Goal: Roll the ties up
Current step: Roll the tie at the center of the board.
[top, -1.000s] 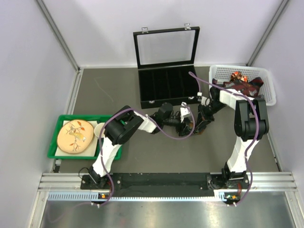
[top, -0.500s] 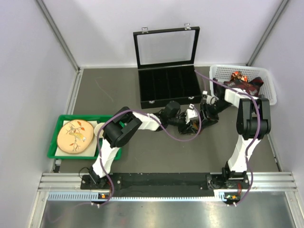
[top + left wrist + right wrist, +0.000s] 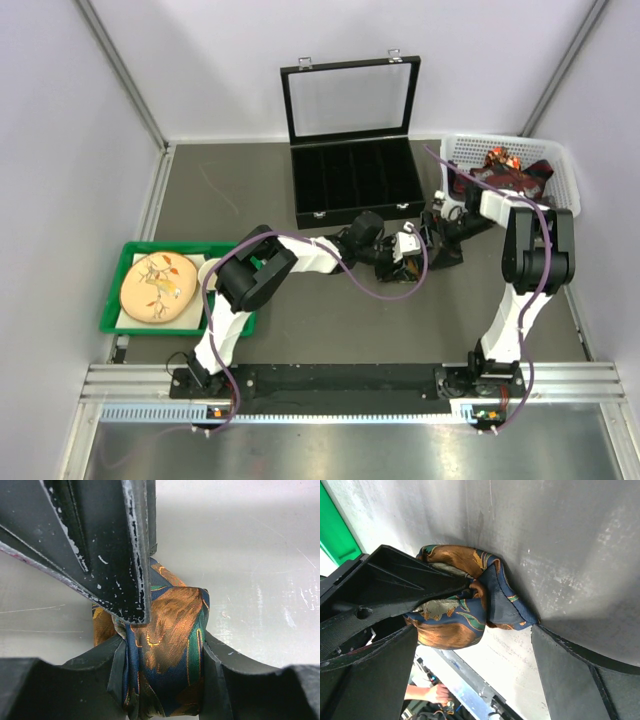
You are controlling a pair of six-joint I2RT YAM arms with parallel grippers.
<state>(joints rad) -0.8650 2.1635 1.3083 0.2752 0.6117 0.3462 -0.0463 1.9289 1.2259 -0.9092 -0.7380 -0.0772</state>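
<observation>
Green plastic tray (image 3: 108,300) sits far left on my screen. At mid-table, in front of the open black case (image 3: 345,213), I see the left gripper (image 3: 160,640) clamped on a rolled tie (image 3: 172,625), orange, blue and green, pressed against the grey table (image 3: 250,555). The right gripper (image 3: 475,645) stands spread wide on either side of that roll, gripping nothing. Far right, more ties (image 3: 512,175) lie heaped in the white basket (image 3: 500,141).

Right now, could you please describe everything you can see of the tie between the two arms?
The tie is a loose roll of silky woven fabric, navy with orange-brown, green and cream leaf shapes. It sits against the grey table, pinched between the left jaws; the right jaws stand wide open near it.
</observation>
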